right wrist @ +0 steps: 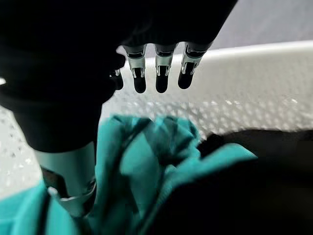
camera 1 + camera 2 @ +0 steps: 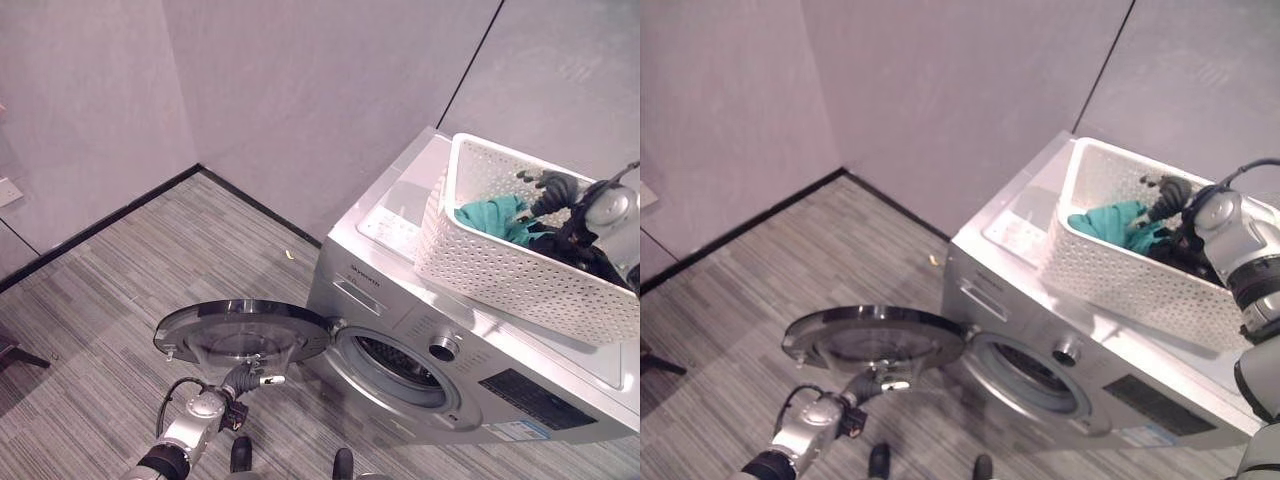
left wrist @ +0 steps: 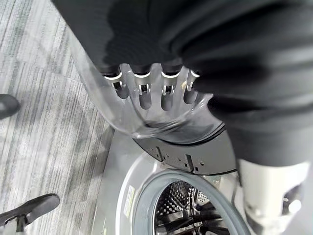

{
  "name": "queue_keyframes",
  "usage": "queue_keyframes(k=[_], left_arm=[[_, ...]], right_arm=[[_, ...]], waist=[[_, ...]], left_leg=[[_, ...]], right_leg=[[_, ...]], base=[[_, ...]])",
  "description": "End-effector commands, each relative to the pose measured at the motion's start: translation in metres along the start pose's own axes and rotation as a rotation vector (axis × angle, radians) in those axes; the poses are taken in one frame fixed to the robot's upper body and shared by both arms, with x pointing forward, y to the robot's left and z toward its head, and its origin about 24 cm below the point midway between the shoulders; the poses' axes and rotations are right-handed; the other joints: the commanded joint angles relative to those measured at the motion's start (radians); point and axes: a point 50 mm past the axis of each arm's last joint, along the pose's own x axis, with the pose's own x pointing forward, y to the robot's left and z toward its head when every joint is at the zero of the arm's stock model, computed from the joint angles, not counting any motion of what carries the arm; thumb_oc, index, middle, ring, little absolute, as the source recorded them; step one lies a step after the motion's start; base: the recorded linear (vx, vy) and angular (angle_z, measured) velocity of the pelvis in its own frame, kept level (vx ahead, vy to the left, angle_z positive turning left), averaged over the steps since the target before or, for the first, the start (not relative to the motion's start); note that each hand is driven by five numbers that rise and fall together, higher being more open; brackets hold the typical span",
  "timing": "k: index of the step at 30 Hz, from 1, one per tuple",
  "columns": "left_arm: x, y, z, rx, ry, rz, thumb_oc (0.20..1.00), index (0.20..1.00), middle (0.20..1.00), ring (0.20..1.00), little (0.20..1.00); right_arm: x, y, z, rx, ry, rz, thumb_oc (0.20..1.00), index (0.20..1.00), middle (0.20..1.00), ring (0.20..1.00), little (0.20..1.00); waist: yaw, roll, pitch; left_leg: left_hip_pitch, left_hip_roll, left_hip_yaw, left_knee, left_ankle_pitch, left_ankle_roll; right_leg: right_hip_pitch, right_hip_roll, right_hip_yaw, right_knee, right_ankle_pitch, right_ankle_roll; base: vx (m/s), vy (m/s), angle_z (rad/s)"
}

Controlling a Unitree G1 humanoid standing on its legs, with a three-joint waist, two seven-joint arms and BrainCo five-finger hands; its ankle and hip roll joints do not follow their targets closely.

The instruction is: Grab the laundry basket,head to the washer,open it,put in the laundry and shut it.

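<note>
Right hand [image 2: 1167, 193] hangs inside the basket [image 2: 470, 262], fingers [image 1: 157, 81] straight and apart above the teal cloth [image 1: 146, 161], holding nothing. Just beside that cloth lies something dark [image 1: 254, 147], more laundry by the look of it, though I cannot tell exactly what. Both pieces sit in the basket's near half, and the basket rests on top of the washer [image 2: 400, 300], tilted a little across the lid.

Down low, the left hand [image 2: 243, 379] is under the open door [image 2: 240, 330]. In the left wrist view its fingers [image 3: 145, 95] reach straight along the clear door bowl [image 3: 127, 122], relaxed rather than curled, seemingly steadying the door, not clamped on it. The drum [image 3: 188, 210] gapes open below, so the way in is ready.

Now the cloth: it looks soft, light and floppy, crumpled into folds. I'd judge it will sag and trail when lifted, so the best hold is a bunched ridge near the middle of the heap, fingers and thumb closing round a thick fold, not a loose edge. The dark piece may tangle with it and ride along. The basket wall is stiff plastic, close by the fingers, so there is little room to sweep.
</note>
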Motion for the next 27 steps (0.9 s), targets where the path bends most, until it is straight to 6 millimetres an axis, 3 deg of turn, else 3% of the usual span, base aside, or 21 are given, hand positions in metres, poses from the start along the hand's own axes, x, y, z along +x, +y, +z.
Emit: queue_keyframes(k=[1, 7, 11, 12, 15, 20, 24, 25, 26, 27], left_arm=[[0.009, -0.001, 0.033, 0.068, -0.100, -0.021, 1.000, 1.000, 1.000, 1.000, 1.000], [0.002, -0.006, 0.048, 0.052, -0.186, -0.072, 1.000, 1.000, 1.000, 1.000, 1.000], [0.000, -0.006, 0.054, 0.045, -0.217, -0.070, 1.000, 1.000, 1.000, 1.000, 1.000], [-0.006, -0.006, 0.069, -0.014, -0.295, -0.076, 1.000, 1.000, 1.000, 1.000, 1.000], [-0.012, -0.006, 0.079, -0.058, -0.357, -0.085, 1.000, 1.000, 1.000, 1.000, 1.000], [-0.013, -0.002, 0.084, -0.067, -0.379, -0.069, 1.000, 1.000, 1.000, 1.000, 1.000], [-0.015, 0.004, 0.082, -0.062, -0.367, -0.053, 1.000, 1.000, 1.000, 1.000, 1.000], [-0.015, 0.005, 0.079, -0.065, -0.357, -0.047, 1.000, 1.000, 1.000, 1.000, 1.000], [-0.014, 0.006, 0.079, -0.066, -0.355, -0.040, 1.000, 1.000, 1.000, 1.000, 1.000], [-0.013, 0.006, 0.077, -0.083, -0.351, -0.035, 1.000, 1.000, 1.000, 1.000, 1.000]], right_arm=[[-0.012, -0.041, -0.011, 0.016, 0.043, -0.134, 1.000, 1.000, 1.000, 1.000, 1.000], [-0.007, -0.019, -0.014, -0.044, 0.065, -0.042, 1.000, 1.000, 1.000, 1.000, 1.000], [-0.005, -0.015, -0.011, -0.037, 0.055, -0.037, 1.000, 1.000, 1.000, 1.000, 1.000], [0.001, -0.007, -0.016, 0.009, 0.087, -0.034, 1.000, 1.000, 1.000, 1.000, 1.000], [0.006, -0.004, -0.015, 0.044, 0.108, -0.036, 1.000, 1.000, 1.000, 1.000, 1.000], [0.010, 0.001, -0.014, 0.062, 0.124, -0.029, 1.000, 1.000, 1.000, 1.000, 1.000], [0.010, 0.007, -0.013, -0.037, 0.137, 0.033, 1.000, 1.000, 1.000, 1.000, 1.000], [0.010, 0.015, -0.015, -0.048, 0.138, 0.066, 0.379, 0.379, 0.379, 0.379, 0.379], [0.010, 0.019, -0.012, -0.030, 0.116, 0.067, 0.200, 0.200, 0.200, 0.200, 0.200], [0.010, 0.015, -0.007, -0.009, 0.085, 0.037, 0.200, 0.200, 0.200, 0.200, 0.200]], waist=[[0.034, 0.003, 0.030], [0.048, 0.001, 0.060], [0.054, -0.002, 0.073], [0.072, -0.004, 0.099], [0.098, -0.012, 0.127], [0.123, -0.023, 0.161], [0.130, -0.038, 0.174], [0.128, -0.042, 0.173], [0.125, -0.044, 0.171], [0.120, -0.043, 0.167]], left_leg=[[0.030, 0.023, -0.016, 0.045, -0.134, 0.025], [0.001, 0.022, -0.028, 0.052, -0.129, 0.025], [-0.012, 0.021, -0.035, 0.056, -0.128, 0.027], [-0.039, 0.021, -0.043, 0.066, -0.125, 0.029], [-0.068, 0.020, -0.050, 0.076, -0.120, 0.030], [-0.113, 0.019, -0.063, 0.090, -0.112, 0.027], [-0.129, 0.024, -0.071, 0.087, -0.105, 0.022], [-0.128, 0.026, -0.074, 0.084, -0.104, 0.022], [-0.124, 0.025, -0.075, 0.080, -0.105, 0.023], [-0.118, 0.024, -0.074, 0.077, -0.106, 0.025]], right_leg=[[-0.031, -0.023, -0.017, 0.046, -0.057, 0.020], [-0.045, -0.024, -0.031, 0.046, -0.057, 0.017], [-0.054, -0.024, -0.033, 0.047, -0.056, 0.017], [-0.069, -0.024, -0.038, 0.042, -0.047, 0.019], [-0.083, -0.021, -0.047, 0.033, -0.037, 0.019], [-0.104, -0.020, -0.057, 0.028, -0.031, 0.017], [-0.112, -0.017, -0.071, 0.024, -0.033, 0.015], [-0.111, -0.016, -0.074, 0.024, -0.035, 0.014], [-0.110, -0.016, -0.074, 0.024, -0.037, 0.014], [-0.109, -0.015, -0.071, 0.024, -0.037, 0.014]], base=[[0.00, 0.000, 0.00], [-0.01, -0.003, 0.03], [-0.03, -0.007, 0.08], [-0.06, -0.009, 0.09], [-0.06, -0.015, -0.01], [-0.05, -0.023, 0.02], [-0.01, -0.031, 0.14], [0.01, -0.037, 0.15], [0.00, -0.020, 0.15], [0.00, 0.000, 0.12]])
